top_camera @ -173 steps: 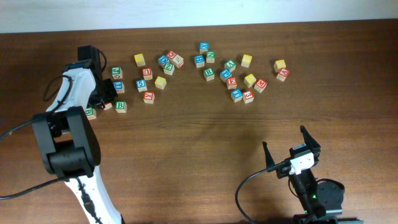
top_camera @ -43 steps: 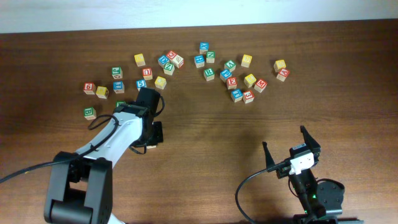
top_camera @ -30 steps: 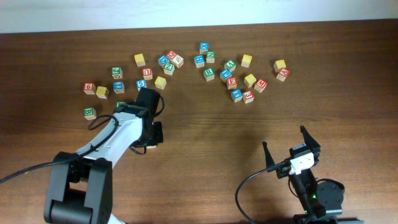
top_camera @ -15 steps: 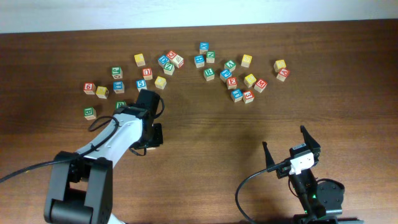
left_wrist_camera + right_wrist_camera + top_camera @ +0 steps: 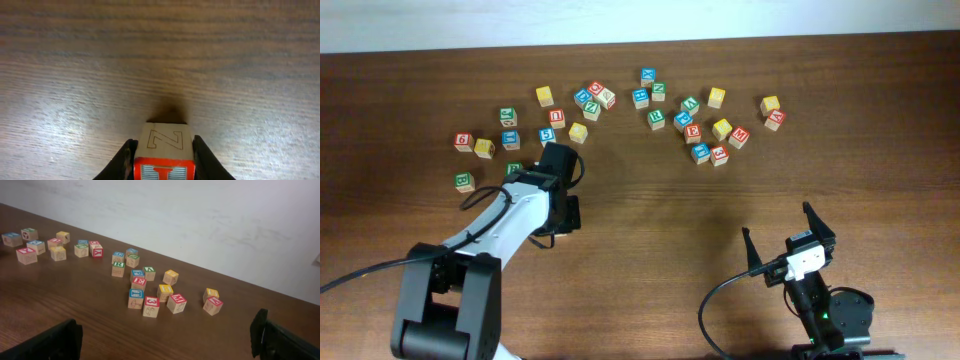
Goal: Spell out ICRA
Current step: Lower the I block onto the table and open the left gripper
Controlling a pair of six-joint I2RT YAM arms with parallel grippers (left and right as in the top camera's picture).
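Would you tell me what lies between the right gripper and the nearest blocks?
Just bare table, from the right gripper to the nearest block, in the right wrist view.

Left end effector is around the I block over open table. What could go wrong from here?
1. The I block is held only at the tips of the left end effector. It may twist or tip on release, leaving the I askew.
2. The other blocks lie scattered in loose groups. Fingers reaching in for the next letter could knock neighbours and turn their faces away.
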